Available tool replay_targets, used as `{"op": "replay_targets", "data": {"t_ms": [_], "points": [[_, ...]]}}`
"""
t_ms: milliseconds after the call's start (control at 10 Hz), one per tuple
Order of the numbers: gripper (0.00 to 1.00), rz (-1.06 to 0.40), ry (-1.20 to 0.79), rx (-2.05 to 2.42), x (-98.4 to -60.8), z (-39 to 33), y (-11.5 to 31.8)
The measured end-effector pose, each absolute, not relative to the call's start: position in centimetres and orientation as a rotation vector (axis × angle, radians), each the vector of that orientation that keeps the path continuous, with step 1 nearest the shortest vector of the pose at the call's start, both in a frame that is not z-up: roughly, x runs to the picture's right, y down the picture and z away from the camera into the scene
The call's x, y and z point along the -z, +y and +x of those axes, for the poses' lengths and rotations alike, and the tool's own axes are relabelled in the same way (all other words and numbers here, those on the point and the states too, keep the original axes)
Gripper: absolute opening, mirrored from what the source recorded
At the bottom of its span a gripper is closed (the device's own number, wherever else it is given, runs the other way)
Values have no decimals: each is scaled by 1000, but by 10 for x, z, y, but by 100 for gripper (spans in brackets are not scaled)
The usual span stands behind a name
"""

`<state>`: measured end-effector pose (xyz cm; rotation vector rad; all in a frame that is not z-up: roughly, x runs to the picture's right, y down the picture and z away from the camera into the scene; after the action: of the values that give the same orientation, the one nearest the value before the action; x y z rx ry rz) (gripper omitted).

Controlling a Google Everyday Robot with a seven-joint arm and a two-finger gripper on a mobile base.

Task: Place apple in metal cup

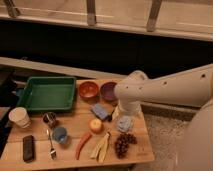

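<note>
Apple [95, 125] sits on the wooden surface [70, 161], a little right of the middle of the spread, small and yellow-orange with a reddish blush. It rests on its own, with nothing gripping it. Metal cup [49, 119] stands upright to the left of the apple, well apart from it, just below the middle of the green tray's near edge. A blue cup [60, 134] stands just beside the metal cup, to its lower right, between it and the apple.

The white arm [165, 90] reaches in from the right edge of the frame and bends down over the right part of the surface. Its fingers [117, 113] hang below the rounded wrist, up and to the right of the apple and not touching it. They stand apart and hold nothing. A blue block [101, 111] lies just left of them, above the apple.

An orange bowl [88, 90] and a purple bowl [108, 91] sit side by side along the far edge. A white paper cup [19, 117] stands at the left edge. Along the near edge lie a black handset [28, 148], a fork [51, 145], a long orange-red pepper [82, 145], a banana peel [102, 146] and a bunch of dark grapes [124, 143].
</note>
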<state>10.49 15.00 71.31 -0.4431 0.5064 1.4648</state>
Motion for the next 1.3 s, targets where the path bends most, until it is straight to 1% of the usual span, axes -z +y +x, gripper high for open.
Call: {"op": "replay_targets", "data": {"t_ms": [200, 400, 800, 1000, 1300], "points": [[80, -463, 480, -1363, -705, 54, 175], [80, -465, 458, -1305, -699, 21, 184], [80, -464, 461, -1296, -698, 18, 185], [80, -483, 474, -1286, -709, 17, 183], [80, -493, 444, -1283, -715, 4, 165]]}}
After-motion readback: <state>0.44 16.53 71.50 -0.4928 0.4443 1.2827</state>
